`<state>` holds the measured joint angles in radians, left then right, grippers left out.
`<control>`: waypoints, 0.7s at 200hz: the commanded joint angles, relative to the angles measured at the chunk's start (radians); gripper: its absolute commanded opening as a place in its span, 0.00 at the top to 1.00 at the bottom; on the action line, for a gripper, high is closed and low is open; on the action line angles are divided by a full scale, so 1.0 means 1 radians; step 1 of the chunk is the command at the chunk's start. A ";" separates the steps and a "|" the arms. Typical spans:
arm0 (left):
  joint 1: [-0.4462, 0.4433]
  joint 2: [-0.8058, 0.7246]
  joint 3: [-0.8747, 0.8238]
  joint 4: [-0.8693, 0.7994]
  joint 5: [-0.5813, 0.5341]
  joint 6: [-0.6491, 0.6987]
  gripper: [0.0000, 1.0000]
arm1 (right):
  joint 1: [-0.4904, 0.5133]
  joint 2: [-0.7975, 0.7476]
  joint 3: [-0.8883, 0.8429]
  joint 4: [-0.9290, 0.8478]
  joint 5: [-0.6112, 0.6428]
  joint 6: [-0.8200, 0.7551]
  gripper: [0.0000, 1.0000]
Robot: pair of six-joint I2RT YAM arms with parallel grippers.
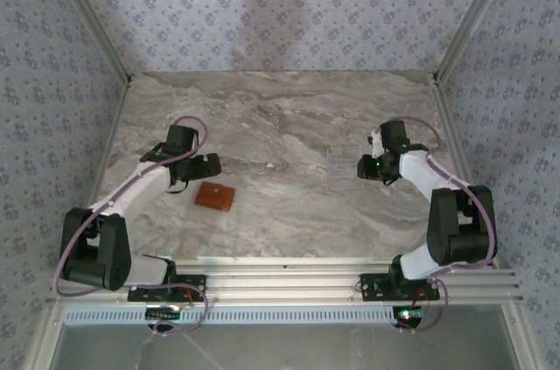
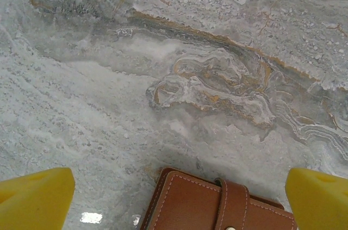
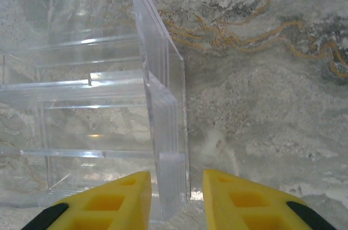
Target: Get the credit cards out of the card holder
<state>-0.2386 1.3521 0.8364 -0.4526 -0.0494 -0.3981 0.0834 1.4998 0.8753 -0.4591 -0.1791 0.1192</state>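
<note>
While the marble table (image 1: 289,125) lay beneath me, my right claw (image 3: 176,186) straddled one wall of a clear plastic box (image 3: 81,105), fingers (image 3: 109,203) close on either side, though I could not tell whether they pinched it. The card holder (image 2: 217,208) lay strapped shut on the table's left, my left claw (image 2: 179,186) spread wide just above it.

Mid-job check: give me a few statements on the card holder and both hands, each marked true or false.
1. The card holder lies closed, its strap across it. True.
2. The left hand is shut on the card holder. False: it is wide open, with a finger on either side of the holder.
3. The card holder sits inside the clear box. False: it lies on the marble table, by the left arm.
4. The right hand has a wall of the clear box between its fingers. True.
</note>
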 commanded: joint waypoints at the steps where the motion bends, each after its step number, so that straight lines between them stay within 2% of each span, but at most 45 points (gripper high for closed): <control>1: -0.002 0.027 0.018 -0.049 0.022 -0.027 0.01 | 0.007 0.028 0.038 -0.004 0.007 -0.026 0.70; 57: 0.003 0.089 0.008 -0.073 0.044 -0.056 0.01 | 0.022 0.060 0.051 -0.001 0.018 -0.035 0.76; 140: -0.005 0.162 -0.005 -0.071 0.177 -0.042 0.06 | 0.105 0.062 0.101 -0.036 0.107 0.005 0.88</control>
<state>-0.2379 1.4948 0.8368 -0.4984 0.0624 -0.4389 0.1543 1.5585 0.9264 -0.4641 -0.1192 0.0914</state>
